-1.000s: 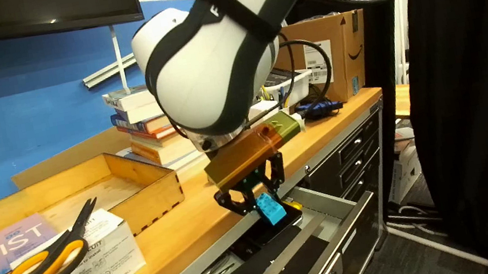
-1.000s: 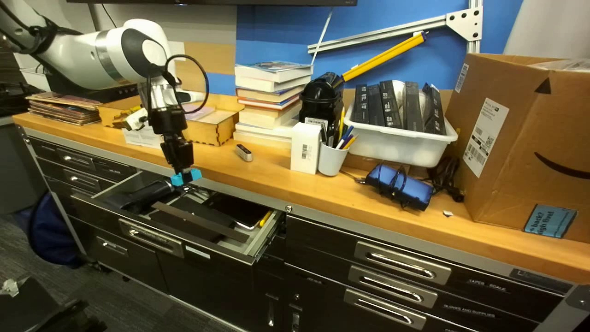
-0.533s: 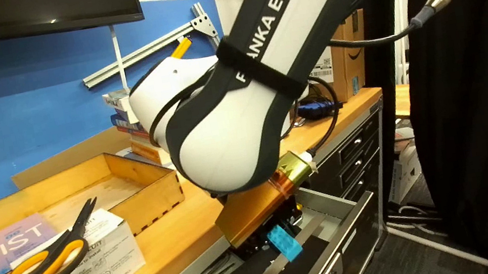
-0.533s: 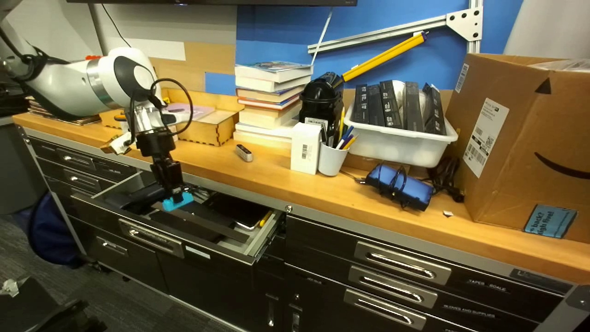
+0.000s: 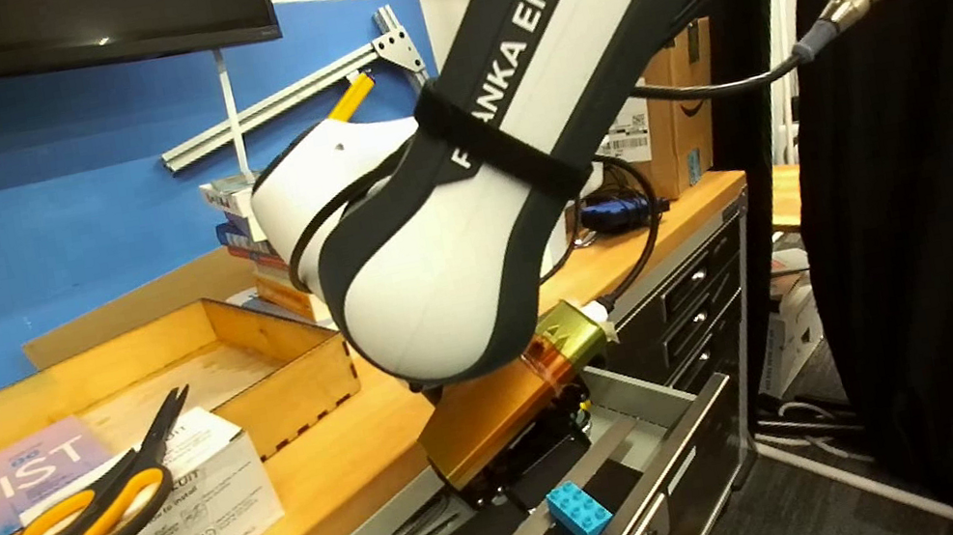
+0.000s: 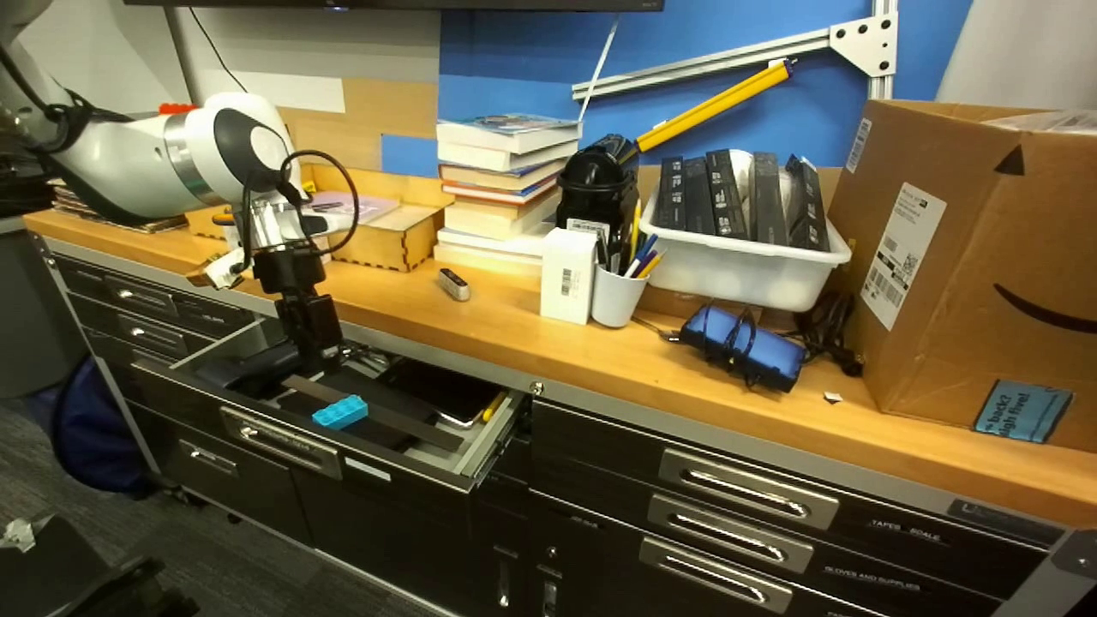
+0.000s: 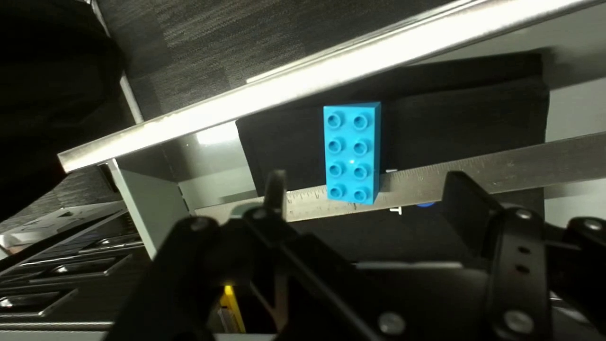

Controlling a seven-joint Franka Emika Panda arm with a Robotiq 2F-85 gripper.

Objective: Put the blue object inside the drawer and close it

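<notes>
The black 2-finger gripper [image 7: 368, 194], fingers spread wide and grasping nothing, hangs over the extended, shallow black metal drawer [image 7: 303, 85]. Clear of the fingertips, the bright light-blue rectangular block [image 7: 349, 154] lies inside the drawer, 8 studs upward; its long axis runs crosswise to a graduated metal ruler [image 7: 535, 166], 1 end overlapping it, the other pointing toward the drawer's front edge across a flat black case [image 7: 454, 113].
</notes>
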